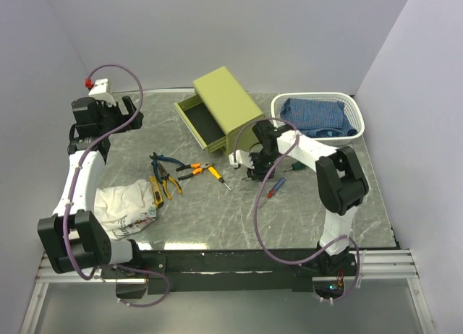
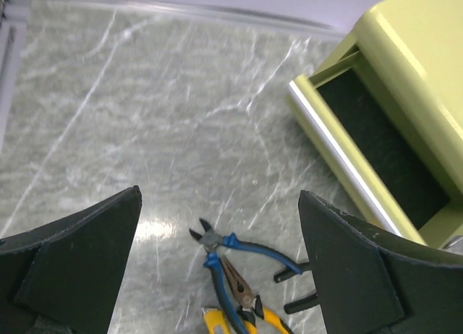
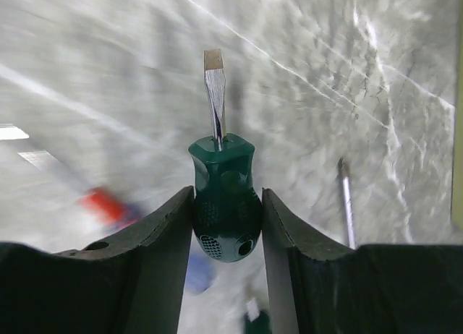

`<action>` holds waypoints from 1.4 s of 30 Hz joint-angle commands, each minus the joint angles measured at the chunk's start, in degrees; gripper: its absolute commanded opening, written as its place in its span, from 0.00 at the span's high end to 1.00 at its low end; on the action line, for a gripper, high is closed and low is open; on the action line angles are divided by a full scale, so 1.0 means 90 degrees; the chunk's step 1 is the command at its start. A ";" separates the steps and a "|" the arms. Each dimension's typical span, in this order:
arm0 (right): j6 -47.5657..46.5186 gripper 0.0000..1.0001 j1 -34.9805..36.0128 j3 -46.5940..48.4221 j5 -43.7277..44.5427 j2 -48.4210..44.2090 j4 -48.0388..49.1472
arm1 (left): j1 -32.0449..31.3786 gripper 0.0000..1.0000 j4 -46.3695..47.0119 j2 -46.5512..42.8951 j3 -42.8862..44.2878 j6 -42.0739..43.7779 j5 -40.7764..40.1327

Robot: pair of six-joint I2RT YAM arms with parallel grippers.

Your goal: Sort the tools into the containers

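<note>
Although the right wrist view is blurred toward its edges, the right end effector [image 3: 226,193] is plainly closed on the green screwdriver [image 3: 221,160]. Both fingers press against the bulbous handle, and the flat blade points away from the wrist over the bench [image 3: 108,74]. The top view places this tool off the surface, near the front corner of the olive cabinet [image 1: 230,95], with the red-blue screwdriver [image 1: 276,187] lying just beside it. One drawer [image 1: 202,124] stands pulled out, dark inside. The left end effector [image 2: 219,197] is spread wide and holds nothing, above the bench to the left of that drawer. Blue pliers [image 2: 242,246], orange pliers [image 1: 189,166], an orange screwdriver [image 1: 215,175] and a yellow utility knife [image 1: 155,193] lie clustered between the arms. A white basket [image 1: 354,128] stands right of the cabinet, and a white cloth [image 1: 123,204] lies near the left arm.
</note>
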 commanded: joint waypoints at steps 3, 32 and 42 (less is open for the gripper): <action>0.2523 0.92 0.0110 0.2033 -0.1906 -0.1100 -0.0495 | 0.0025 0.04 0.0552 -0.0574 -0.0125 -0.0309 0.0139; 0.7480 0.25 0.1565 0.4499 0.2438 0.1235 0.2545 | 0.0571 0.04 0.0962 -0.1580 -0.1346 -0.1520 0.0861; 0.6329 0.10 0.1168 0.2666 0.1757 -0.0668 0.2301 | 0.0581 0.04 0.1499 -0.1414 -0.1394 -0.1931 0.1232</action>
